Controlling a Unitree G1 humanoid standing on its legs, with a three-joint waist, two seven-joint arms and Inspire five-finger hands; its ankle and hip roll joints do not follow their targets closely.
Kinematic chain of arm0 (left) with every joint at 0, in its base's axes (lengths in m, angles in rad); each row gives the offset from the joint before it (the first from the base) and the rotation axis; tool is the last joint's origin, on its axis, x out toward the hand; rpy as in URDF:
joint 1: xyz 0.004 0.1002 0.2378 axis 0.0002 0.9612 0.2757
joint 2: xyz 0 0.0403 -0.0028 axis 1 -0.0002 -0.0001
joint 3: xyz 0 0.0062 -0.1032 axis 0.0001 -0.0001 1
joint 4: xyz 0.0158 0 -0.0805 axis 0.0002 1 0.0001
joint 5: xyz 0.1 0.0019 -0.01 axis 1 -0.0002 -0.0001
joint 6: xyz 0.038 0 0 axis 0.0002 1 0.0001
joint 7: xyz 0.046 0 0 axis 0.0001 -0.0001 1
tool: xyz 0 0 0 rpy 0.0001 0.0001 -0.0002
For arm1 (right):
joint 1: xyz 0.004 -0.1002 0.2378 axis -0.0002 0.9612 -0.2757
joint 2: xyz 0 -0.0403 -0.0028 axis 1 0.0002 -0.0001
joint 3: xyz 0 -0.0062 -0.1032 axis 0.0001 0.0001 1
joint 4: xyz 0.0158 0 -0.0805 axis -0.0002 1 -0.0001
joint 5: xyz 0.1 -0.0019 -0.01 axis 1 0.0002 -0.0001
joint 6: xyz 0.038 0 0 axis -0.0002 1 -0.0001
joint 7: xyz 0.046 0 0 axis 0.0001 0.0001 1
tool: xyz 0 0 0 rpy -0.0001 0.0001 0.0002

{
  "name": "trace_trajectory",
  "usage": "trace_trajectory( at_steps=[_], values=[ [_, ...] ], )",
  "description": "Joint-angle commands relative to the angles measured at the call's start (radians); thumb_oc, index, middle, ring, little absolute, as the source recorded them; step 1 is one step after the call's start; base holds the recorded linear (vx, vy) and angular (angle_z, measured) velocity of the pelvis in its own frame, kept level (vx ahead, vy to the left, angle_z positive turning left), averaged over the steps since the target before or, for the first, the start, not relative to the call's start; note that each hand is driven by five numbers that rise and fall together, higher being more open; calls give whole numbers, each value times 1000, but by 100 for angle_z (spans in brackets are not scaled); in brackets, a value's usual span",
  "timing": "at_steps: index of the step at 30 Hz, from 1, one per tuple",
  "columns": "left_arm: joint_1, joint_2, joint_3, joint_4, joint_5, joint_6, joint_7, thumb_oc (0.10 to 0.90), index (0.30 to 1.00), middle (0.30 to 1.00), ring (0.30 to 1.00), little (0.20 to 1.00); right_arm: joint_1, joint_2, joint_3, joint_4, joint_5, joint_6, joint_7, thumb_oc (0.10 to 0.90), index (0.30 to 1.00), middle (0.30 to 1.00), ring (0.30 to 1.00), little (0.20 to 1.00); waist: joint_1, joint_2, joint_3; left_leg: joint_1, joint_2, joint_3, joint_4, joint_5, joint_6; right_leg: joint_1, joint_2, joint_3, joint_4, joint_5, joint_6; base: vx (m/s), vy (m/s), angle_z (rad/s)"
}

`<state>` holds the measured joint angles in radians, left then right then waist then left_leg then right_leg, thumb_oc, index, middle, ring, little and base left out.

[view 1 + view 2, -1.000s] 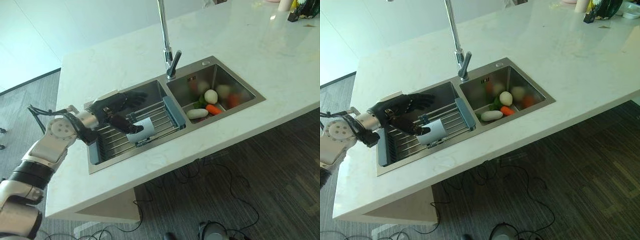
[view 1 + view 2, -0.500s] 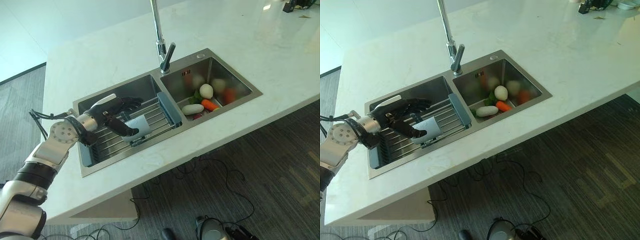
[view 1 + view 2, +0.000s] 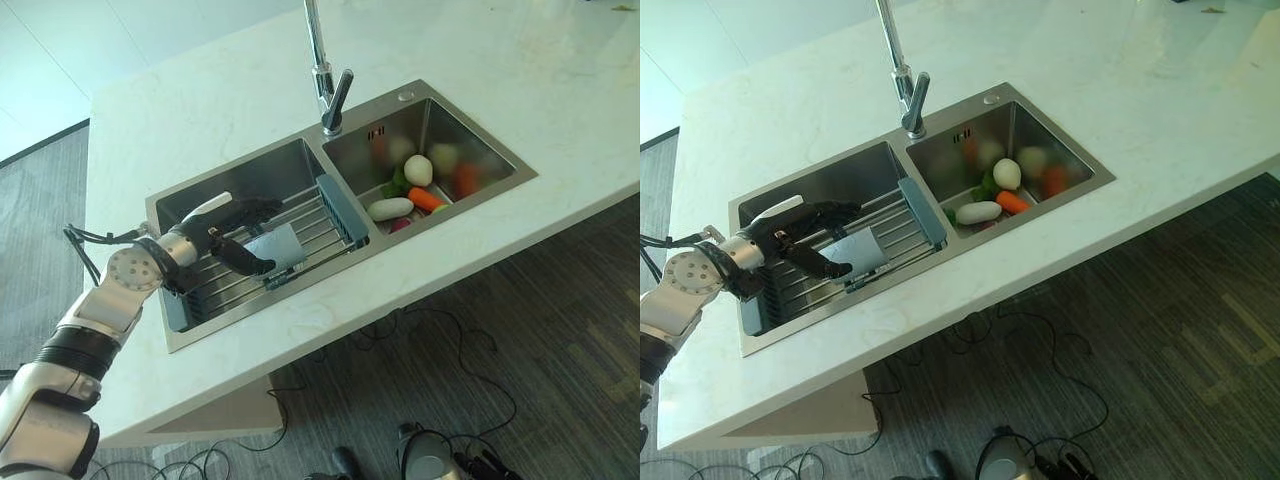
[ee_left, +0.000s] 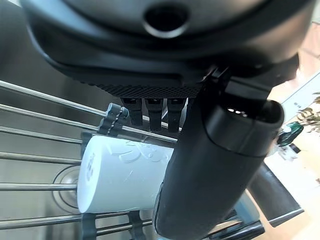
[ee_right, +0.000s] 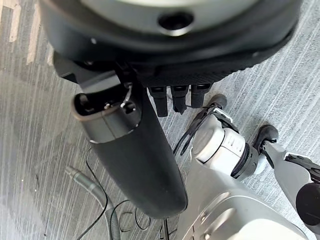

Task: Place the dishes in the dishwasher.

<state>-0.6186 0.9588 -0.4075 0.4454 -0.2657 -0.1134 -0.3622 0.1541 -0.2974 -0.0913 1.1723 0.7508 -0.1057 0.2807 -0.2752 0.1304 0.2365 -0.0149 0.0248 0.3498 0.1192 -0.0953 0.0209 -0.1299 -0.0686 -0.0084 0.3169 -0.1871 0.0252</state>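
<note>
cup: white cup (image 3: 280,250) lying on its side on the wire rack (image 3: 215,280) in the left basin of the sink (image 3: 262,172); open end faces the right end piece.
left robot hand: left robot hand (image 3: 232,228) set round the cup, fingers over the far side, thumb on the near side. Left wrist view: cup (image 4: 122,175) sits between thumb and finger row, thumb alongside it. Looks like a loose cage, not a firm squeeze yet; can't tell if all fingers touch.
right robot hand: right robot hand (image 5: 145,100) hangs idle over the floor, fingers relaxed, holding nothing.
rack: blue end pieces, wires run lengthwise; cup rests near the right end piece (image 3: 340,210).
right basin: veg (image 3: 415,190) incl. white, orange, green pieces. Not part of this step.
tap: tap (image 3: 325,80) behind the divider, well apart from the hand.
surface: pale marble surface (image 3: 180,110) round the sink.
step now: judged as closing on the cup to lift it out. No dishwasher seen.
how to do well: close thumb + fingers across the cup's body, not the rim; a smooth round cup on wires may roll, so squeeze before lifting. Lift straight up to miss the end piece and sink edge.
vs 1.0 s ago: camera moved, whole scene shifted. Rel. to the rack, hand is lower and closer round the cup; fingers were spread above it, now wrapped nearer. Cup in the same spot on the rack.
</note>
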Motion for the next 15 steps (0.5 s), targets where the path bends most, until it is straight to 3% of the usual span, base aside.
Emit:
trace_trajectory(
  at_steps=[1, 15],
  values=[
    [-87, -4, 69, 9, -1, -17, 4, 800, 900, 900, 900, 900, 80, -54, -24, -47, 17, -25, 6, 800, 900, 900, 900, 900, -28, 12, -97, -52, 86, -36, 181, -171, -68, -57, -123, 3, -17, 45, 200, 0, 0, 0],
    [-89, -6, 23, 33, 42, 16, -24, 800, 900, 900, 900, 900, 79, -77, -33, -56, 53, -30, 19, 800, 900, 900, 900, 900, -33, 27, -81, -65, 78, -41, 181, -165, -72, -67, -130, 5, -17, 47, 204, 0, 0, 0]
  ],
)
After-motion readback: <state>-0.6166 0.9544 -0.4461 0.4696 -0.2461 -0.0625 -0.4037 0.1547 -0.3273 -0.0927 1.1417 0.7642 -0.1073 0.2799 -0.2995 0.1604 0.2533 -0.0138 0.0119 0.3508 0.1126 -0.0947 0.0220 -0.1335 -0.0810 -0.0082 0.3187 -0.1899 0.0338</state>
